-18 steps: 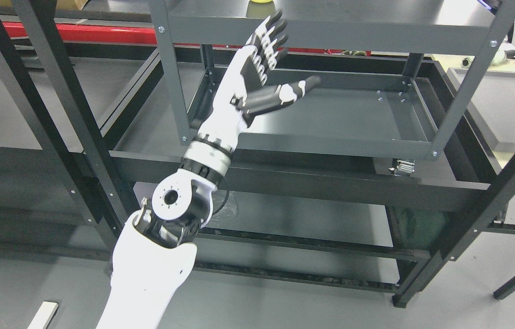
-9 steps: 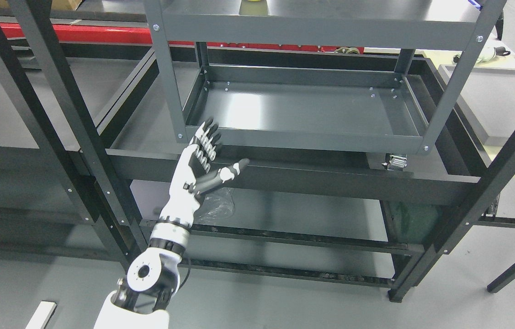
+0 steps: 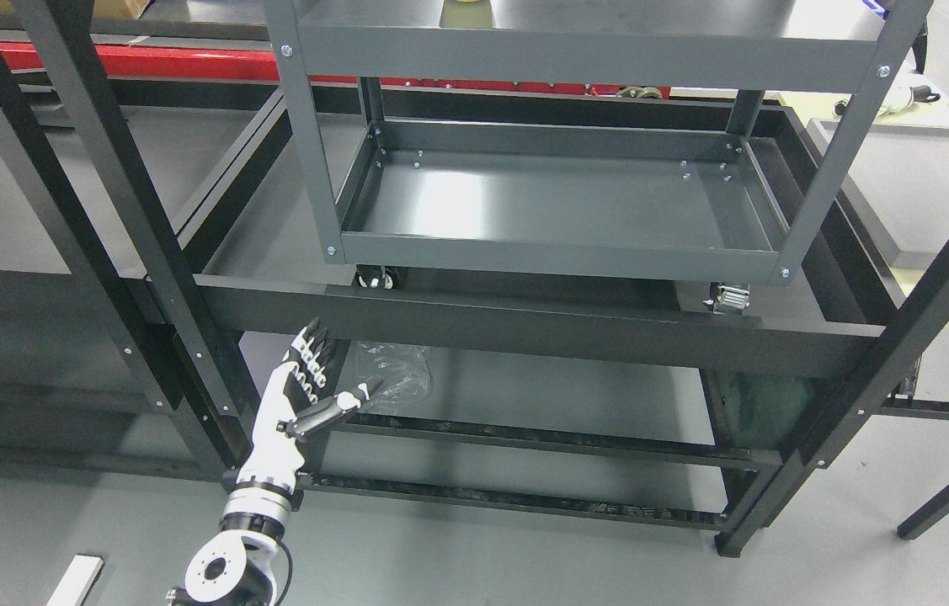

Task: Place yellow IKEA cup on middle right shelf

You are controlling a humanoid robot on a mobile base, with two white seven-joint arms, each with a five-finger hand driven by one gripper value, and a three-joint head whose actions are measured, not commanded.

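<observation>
Hand point(image 3: 306, 389) on the left arm is open, fingers spread, gripping nothing. It has dropped from the top of the cart to low in front of the bottom shelf point(image 3: 525, 396) within the last second, open and empty all the way. Yellow cup point(image 3: 467, 2) shows only as a sliver at the top edge, on the cart's top shelf point(image 3: 651, 21). Tray point(image 3: 558, 202) below holds nothing. Clear plastic bag point(image 3: 394, 383) lies on the bottom shelf.

White-black left robot hand point(image 3: 299, 396); dark grey shelving point(image 3: 558, 252); yellow cup point(image 3: 466, 2); red beam point(image 3: 137, 61); grey floor point(image 3: 474, 555).
</observation>
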